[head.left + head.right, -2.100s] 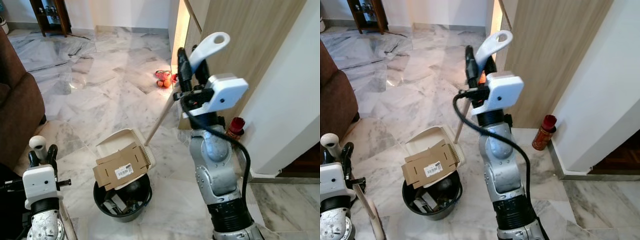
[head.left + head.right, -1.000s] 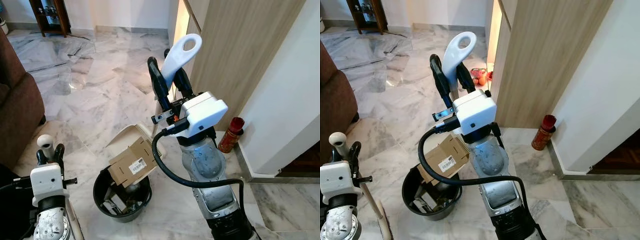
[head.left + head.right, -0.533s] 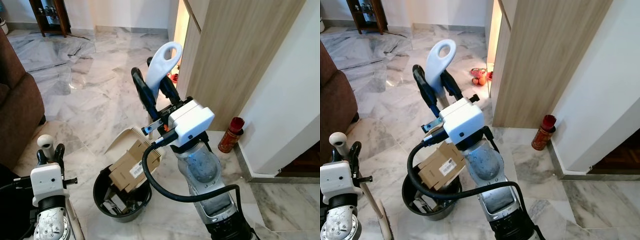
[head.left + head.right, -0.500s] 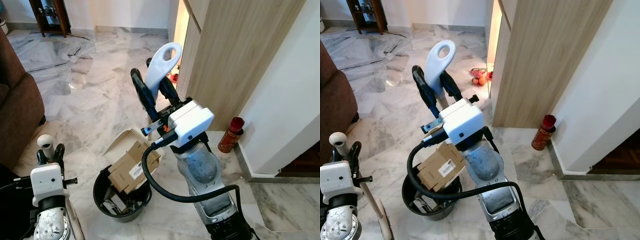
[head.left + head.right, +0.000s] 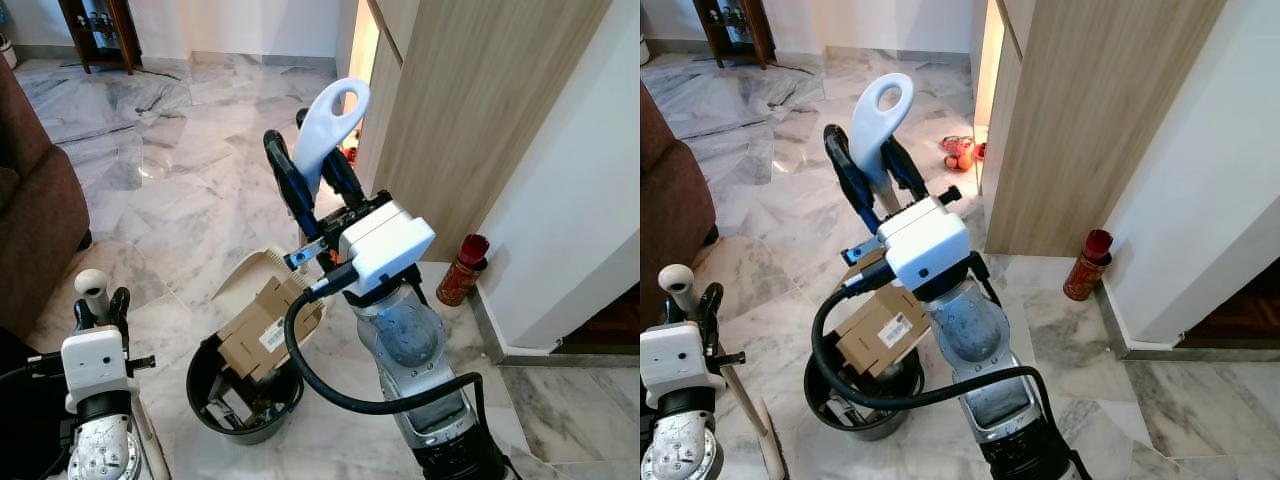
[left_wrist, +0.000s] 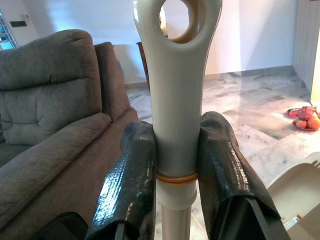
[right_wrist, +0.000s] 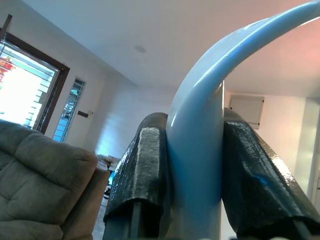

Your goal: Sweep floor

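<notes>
Stretching across the scene, a marble floor [image 5: 190,190] meets a brown sofa [image 5: 35,200] at the robot's left. Near the middle, a black bin [image 5: 245,395] holds a tilted cardboard box [image 5: 262,325], with a white dustpan [image 5: 250,272] tipped over it. The right pincer [image 5: 312,170] is clamped on the dustpan's looped handle [image 5: 328,120]. The left pincer [image 6: 177,165] grips a cream broom handle [image 6: 176,100].
</notes>
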Robot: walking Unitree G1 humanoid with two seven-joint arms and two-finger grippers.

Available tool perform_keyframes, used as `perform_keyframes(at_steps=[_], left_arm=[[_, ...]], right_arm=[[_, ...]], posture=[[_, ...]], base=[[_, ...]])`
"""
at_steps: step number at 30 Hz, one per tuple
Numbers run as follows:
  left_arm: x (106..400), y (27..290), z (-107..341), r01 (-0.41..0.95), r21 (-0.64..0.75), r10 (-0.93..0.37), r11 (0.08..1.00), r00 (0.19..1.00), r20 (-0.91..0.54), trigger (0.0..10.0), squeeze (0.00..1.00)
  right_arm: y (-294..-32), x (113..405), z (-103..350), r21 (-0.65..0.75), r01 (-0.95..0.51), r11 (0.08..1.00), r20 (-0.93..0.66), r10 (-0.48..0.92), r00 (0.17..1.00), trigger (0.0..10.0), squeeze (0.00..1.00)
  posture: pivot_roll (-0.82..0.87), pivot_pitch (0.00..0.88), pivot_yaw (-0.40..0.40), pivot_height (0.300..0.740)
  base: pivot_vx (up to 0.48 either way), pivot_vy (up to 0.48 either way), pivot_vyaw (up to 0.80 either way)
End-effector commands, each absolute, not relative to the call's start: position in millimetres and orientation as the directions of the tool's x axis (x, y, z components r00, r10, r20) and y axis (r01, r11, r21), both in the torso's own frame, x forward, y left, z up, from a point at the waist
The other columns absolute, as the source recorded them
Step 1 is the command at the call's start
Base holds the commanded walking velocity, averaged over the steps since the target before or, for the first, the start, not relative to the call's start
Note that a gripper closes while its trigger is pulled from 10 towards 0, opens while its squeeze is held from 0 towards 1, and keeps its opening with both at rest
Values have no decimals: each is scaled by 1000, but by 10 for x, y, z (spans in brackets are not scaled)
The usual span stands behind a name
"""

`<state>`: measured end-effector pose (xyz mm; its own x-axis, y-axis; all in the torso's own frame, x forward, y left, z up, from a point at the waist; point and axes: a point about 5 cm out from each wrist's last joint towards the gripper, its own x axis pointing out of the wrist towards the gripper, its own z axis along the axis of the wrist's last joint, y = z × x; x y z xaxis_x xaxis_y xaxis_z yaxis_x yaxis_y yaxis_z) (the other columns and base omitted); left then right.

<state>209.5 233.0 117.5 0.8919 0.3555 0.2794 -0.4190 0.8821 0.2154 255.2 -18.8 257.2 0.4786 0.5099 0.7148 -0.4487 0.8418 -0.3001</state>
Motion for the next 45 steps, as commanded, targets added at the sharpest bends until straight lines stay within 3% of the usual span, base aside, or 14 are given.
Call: perform_keyframes(at_steps=[1,6,15,29,38,45], left_arm=[[2106,2318,1223,-418,220,342,881,886,311,10000,0],[2116,2309,1227,-414,219,338,884,888,313,10000,0],[2120,2304,1224,-413,217,338,885,888,311,10000,0],[2123,2293,1217,-413,213,339,885,887,312,10000,0],[2124,2287,1216,-410,213,337,887,889,310,10000,0],[2149,2262,1205,-391,209,321,896,897,304,10000,0]], right_arm=[[-203,2420,2776,-321,-430,844,787,490,374,10000,0],[-169,2390,2789,-379,-406,832,782,523,340,10000,0],[-159,2431,2747,-325,-459,827,764,515,388,10000,0],[-150,2408,2759,-397,-399,826,766,538,352,10000,0],[-191,2450,2748,-382,-380,842,767,518,378,10000,0],[-346,2621,2701,-392,-261,882,752,470,462,10000,0]], posture=[[97,84,-60,740],[96,83,-60,740],[99,84,-61,740],[95,83,-64,740],[96,85,-65,740],[92,77,-60,740]], base=[[0,0,0],[0,0,0],[0,0,0],[0,0,0],[0,0,0],[0,0,0]])
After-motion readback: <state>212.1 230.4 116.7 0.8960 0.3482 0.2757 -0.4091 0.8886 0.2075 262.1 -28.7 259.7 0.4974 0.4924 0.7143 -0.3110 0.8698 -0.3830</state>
